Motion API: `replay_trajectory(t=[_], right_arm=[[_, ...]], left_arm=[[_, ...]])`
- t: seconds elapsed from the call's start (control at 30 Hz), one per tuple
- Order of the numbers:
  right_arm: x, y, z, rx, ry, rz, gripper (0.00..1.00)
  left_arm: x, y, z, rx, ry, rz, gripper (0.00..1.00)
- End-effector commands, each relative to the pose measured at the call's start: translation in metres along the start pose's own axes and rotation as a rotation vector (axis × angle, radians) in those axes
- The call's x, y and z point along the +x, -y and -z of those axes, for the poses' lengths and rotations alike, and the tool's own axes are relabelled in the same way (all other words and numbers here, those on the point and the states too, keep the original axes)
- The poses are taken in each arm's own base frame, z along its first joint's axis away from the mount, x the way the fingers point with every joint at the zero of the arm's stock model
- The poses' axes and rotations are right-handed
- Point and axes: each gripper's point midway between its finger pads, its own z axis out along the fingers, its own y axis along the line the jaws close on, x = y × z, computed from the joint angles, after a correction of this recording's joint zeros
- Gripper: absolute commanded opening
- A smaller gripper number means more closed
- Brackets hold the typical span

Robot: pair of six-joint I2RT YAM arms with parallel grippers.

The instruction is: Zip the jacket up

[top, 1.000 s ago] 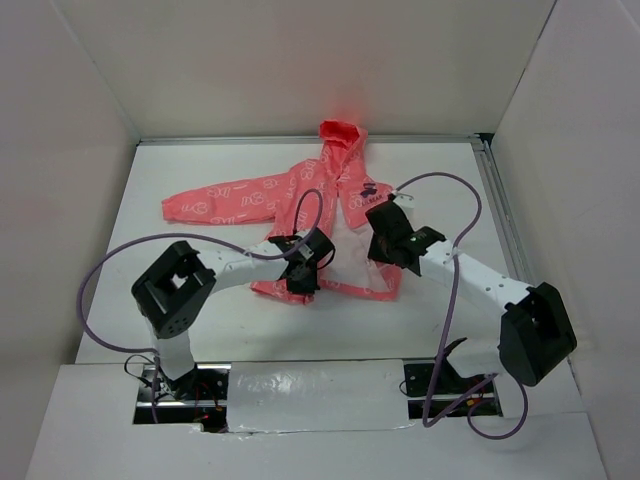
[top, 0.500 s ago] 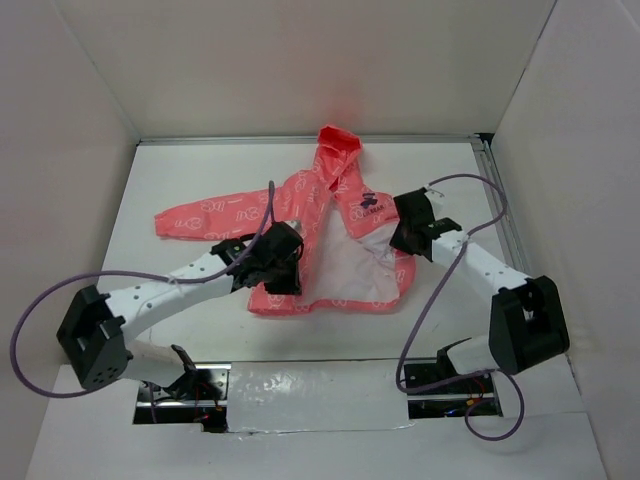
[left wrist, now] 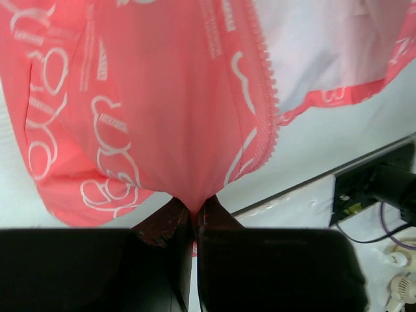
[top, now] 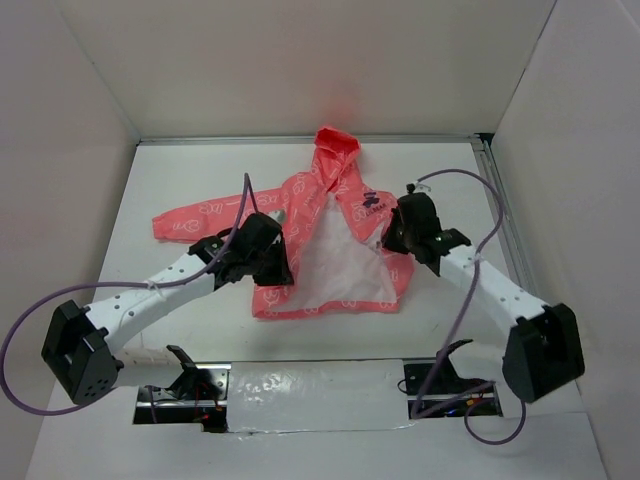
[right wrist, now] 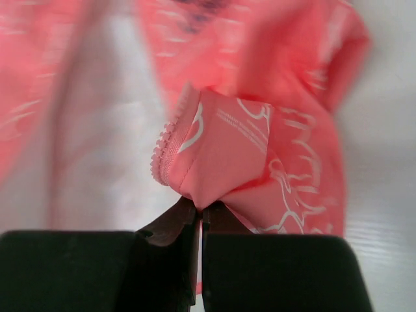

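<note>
While the left gripper [left wrist: 195, 218] and right gripper [right wrist: 200, 211] each pinch a jacket [top: 330, 265] front (jaws closed on fabric), the opening lies between them. Its zipper edges [left wrist: 265, 84] run hem-to-hood, well apart.

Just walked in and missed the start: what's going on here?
A robot is handling a small coral-pink jacket lying open on the white table. The left fingers are shut on one front panel near its zipper teeth, and the right fingers are shut on the opposite panel's edge. White lining shows between them, so the zipper is not yet joined.
</note>
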Motion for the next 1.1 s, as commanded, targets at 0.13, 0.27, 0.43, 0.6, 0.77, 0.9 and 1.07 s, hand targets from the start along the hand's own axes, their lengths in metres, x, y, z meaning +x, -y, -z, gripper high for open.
replay_trajectory(t=[0.13, 0.27, 0.43, 0.6, 0.77, 0.9, 1.07], right_arm=[[-0.032, -0.105, 0.086, -0.582, 0.19, 0.119, 0.0], [-0.039, -0.13, 0.127, -0.785, 0.304, 0.177, 0.0], [-0.025, -0.142, 0.144, -0.908, 0.267, 0.243, 0.0], [-0.007, -0.155, 0.159, -1.027, 0.207, 0.264, 0.0], [-0.005, -0.154, 0.16, -1.009, 0.214, 0.244, 0.0], [0.0, -0.158, 0.163, -1.027, 0.2, 0.24, 0.0], [-0.001, -0.157, 0.163, -1.016, 0.206, 0.205, 0.0]], left_arm=[[-0.072, 0.07, 0.04, 0.288, 0.216, -0.066, 0.0], [-0.099, 0.099, 0.058, 0.408, 0.301, -0.124, 0.0], [-0.117, 0.125, 0.076, 0.514, 0.349, -0.172, 0.0], [-0.121, 0.14, 0.081, 0.595, 0.379, -0.217, 0.0], [-0.113, 0.141, 0.083, 0.638, 0.375, -0.238, 0.0], [-0.11, 0.143, 0.087, 0.663, 0.376, -0.242, 0.0], [-0.104, 0.136, 0.078, 0.645, 0.363, -0.239, 0.0]])
